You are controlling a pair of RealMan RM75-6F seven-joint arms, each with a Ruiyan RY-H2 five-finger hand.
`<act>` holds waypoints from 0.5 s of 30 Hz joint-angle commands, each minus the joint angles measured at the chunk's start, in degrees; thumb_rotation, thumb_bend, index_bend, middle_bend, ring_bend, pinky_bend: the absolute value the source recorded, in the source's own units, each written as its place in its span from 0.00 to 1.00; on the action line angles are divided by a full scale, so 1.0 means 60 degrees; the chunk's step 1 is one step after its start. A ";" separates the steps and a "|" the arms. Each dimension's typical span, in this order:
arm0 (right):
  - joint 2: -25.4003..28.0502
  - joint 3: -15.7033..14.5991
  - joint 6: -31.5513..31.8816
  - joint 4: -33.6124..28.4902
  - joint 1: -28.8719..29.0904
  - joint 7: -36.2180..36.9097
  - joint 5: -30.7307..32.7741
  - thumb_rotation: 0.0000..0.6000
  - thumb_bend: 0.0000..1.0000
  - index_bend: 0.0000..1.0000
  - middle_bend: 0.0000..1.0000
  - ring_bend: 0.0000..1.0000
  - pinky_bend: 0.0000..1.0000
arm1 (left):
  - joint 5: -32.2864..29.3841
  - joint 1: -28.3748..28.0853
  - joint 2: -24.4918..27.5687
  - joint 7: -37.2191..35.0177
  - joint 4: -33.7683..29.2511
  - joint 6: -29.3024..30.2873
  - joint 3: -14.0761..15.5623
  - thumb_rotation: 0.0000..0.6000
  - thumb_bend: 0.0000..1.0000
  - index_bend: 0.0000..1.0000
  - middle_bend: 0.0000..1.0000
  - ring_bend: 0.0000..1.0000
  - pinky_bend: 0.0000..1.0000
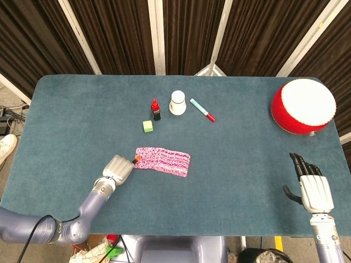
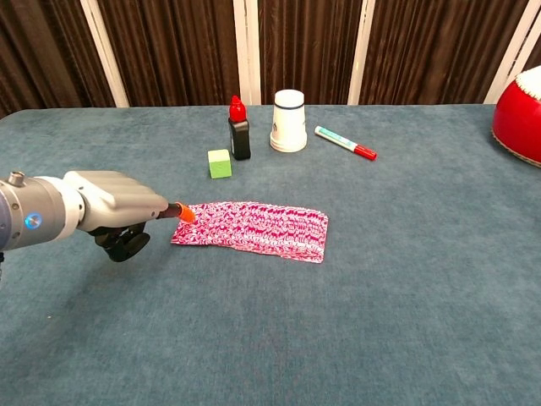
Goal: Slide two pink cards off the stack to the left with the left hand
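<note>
Cards (image 2: 250,227) lie fanned mid-table. We see the left hand (image 1: 119,167) curled, an orange-tipped marker held at the fan's left end, apparently to drag; the right hand (image 1: 312,186) idles, fingers spread.

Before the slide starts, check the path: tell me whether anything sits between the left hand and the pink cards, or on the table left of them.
Nothing visible does. The left hand has its marker's orange tip at the left end of the pink cards, with only bare table to their left. The green cube sits farther back, clear of the path.
</note>
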 commanded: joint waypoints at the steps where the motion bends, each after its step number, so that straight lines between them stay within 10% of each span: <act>1: 0.0002 -0.0005 -0.0002 0.0011 0.0000 0.0020 -0.0005 1.00 0.28 0.01 0.15 0.23 0.24 | -0.0158 -0.0090 -0.0085 -0.0024 0.0093 0.0003 0.0083 1.00 0.93 0.08 0.85 0.75 0.68; 15: 0.0041 -0.0025 0.0064 -0.0073 -0.0012 0.0047 -0.0080 1.00 0.28 0.01 0.15 0.23 0.24 | -0.0448 -0.0243 0.0023 -0.0222 0.0241 0.0229 0.0611 1.00 0.93 0.08 0.85 0.75 0.68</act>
